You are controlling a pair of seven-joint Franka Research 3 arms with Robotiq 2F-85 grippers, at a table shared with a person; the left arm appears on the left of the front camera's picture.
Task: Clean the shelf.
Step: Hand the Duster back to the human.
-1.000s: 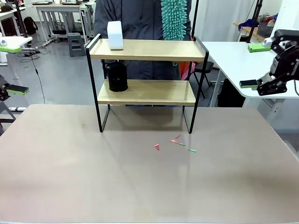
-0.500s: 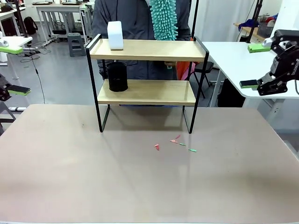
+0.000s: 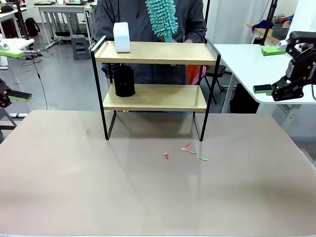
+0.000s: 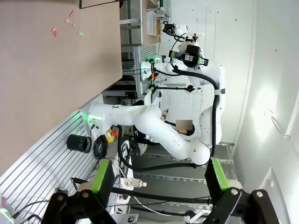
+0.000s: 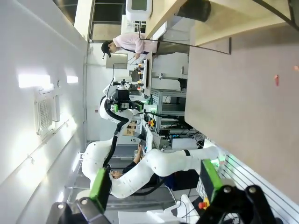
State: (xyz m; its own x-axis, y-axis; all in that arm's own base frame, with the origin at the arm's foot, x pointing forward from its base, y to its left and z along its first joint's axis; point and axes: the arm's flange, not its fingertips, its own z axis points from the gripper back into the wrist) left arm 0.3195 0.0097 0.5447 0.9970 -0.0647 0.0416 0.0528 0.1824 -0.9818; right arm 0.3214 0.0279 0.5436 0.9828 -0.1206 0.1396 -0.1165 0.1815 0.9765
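Front view: the shelf [image 3: 155,84] stands upright at the far side of the table [image 3: 148,197], near its back edge. A white box [image 3: 121,37] sits on the top board and a black cup [image 3: 124,81] on the lower one. Behind it a person [image 3: 148,19] holds a teal duster [image 3: 162,17] just above the top board. Small coloured scraps [image 3: 185,152] lie on the table in front of the shelf. The left gripper [image 3: 11,71] hangs off the table's left edge, the right gripper [image 3: 270,69] off its right; both stand wide open and empty, well apart from the shelf.

The shelf looks light and stiff, its boards smooth; the thin frame posts seem the surest hold.

Left wrist view: open fingers [image 4: 103,176], holding nothing; table and scraps beyond.

Right wrist view: open fingers [image 5: 99,183], empty; the shelf's boards show at the top edge.
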